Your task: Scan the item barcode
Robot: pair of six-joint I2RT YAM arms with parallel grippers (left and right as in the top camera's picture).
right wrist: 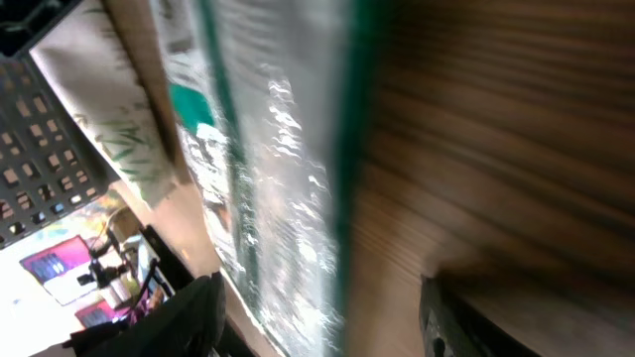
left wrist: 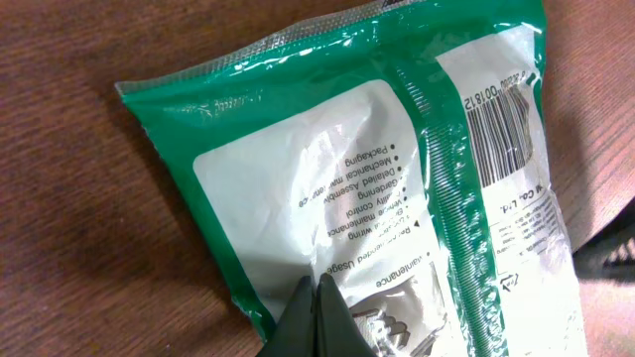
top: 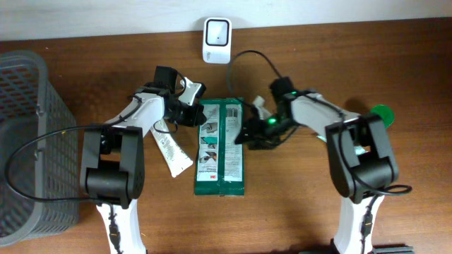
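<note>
The item is a flat green and white package (top: pixel 220 147) lying on the wooden table, below the white scanner (top: pixel 217 41) at the back edge. Its printed face is up, and the barcode (left wrist: pixel 501 124) shows near one end. My left gripper (top: pixel 194 113) is shut, its black tips (left wrist: pixel 317 283) meeting over the package's (left wrist: pixel 327 169) white label near the left edge, with nothing seen between them. My right gripper (top: pixel 247 134) is at the package's right edge. In the blurred right wrist view its fingers (right wrist: pixel 189 317) stand wide apart, with the package's edge (right wrist: pixel 288 198) between them.
A white tube (top: pixel 173 152) lies just left of the package, under the left arm. A grey mesh basket (top: pixel 28 141) fills the far left. A green round object (top: pixel 382 113) sits at the right, behind the right arm. The looped cable (top: pixel 254 55) belongs to the right arm.
</note>
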